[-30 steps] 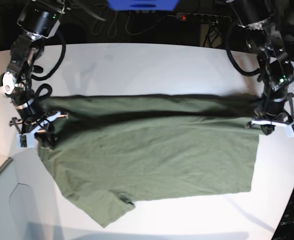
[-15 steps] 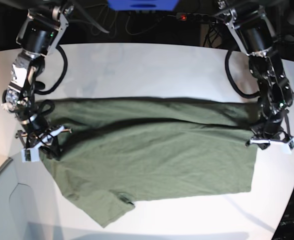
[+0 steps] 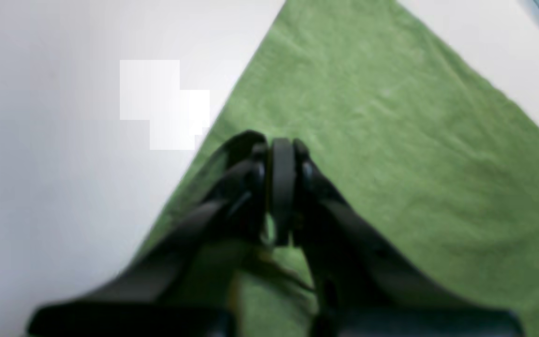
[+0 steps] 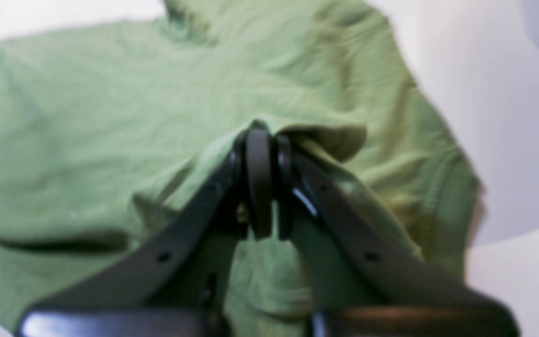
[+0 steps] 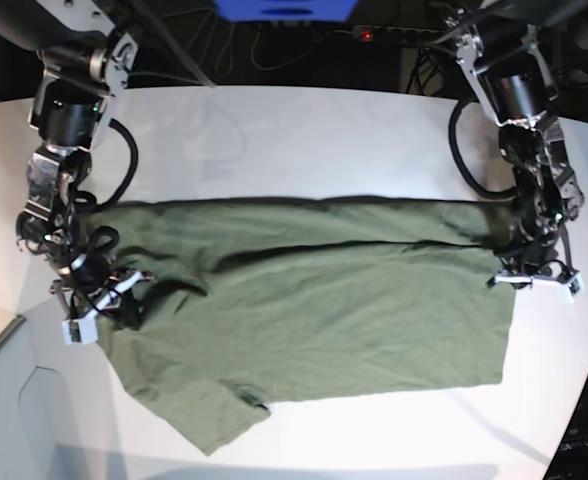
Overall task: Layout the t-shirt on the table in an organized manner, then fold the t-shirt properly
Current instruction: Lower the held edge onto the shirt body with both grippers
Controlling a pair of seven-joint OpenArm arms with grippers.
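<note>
I see the t-shirt lying across the middle of the white worktop, its far long edge doubled over toward me. My left pincer is pinched tight on the cloth's edge at the base view's right; my right pincer is clamped on a bunched fold at the left. Behind the worktop hang dark cables beside a power strip with a red light, all well clear of the cloth.
</note>
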